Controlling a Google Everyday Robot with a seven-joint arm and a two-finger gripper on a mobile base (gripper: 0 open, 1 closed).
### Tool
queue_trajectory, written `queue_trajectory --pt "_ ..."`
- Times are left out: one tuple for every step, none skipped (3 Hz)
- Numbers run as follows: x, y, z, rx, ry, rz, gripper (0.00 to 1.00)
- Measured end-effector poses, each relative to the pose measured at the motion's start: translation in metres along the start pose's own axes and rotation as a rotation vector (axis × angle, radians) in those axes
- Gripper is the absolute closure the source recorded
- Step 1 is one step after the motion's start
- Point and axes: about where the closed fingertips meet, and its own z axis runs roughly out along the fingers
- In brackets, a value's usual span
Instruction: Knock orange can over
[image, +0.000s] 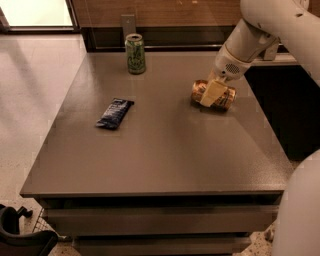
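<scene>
The orange can (226, 98) lies on its side on the grey table (165, 150), in the right half toward the back, with its silver end facing left. My gripper (212, 93) comes down from the upper right on the white arm and rests right on top of the can, covering its middle. The green-and-white can (135, 53) stands upright near the table's back edge, well to the left of my gripper.
A dark blue snack packet (115, 113) lies flat on the left half of the table. A flat grey plate is behind the green can. A dark counter front (285, 100) runs along the table's right side.
</scene>
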Motion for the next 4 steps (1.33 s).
queue_trajectory --pt "-0.0004 0.0001 0.0027 -0.003 0.000 -0.001 0.53" --pt "-0.0010 0.0002 0.0068 -0.008 0.001 -0.001 0.20" --pt "-0.0012 0.0003 0.0089 -0.011 0.002 -0.002 0.01" --pt "-0.0013 0.0003 0.0096 -0.012 0.002 -0.002 0.00"
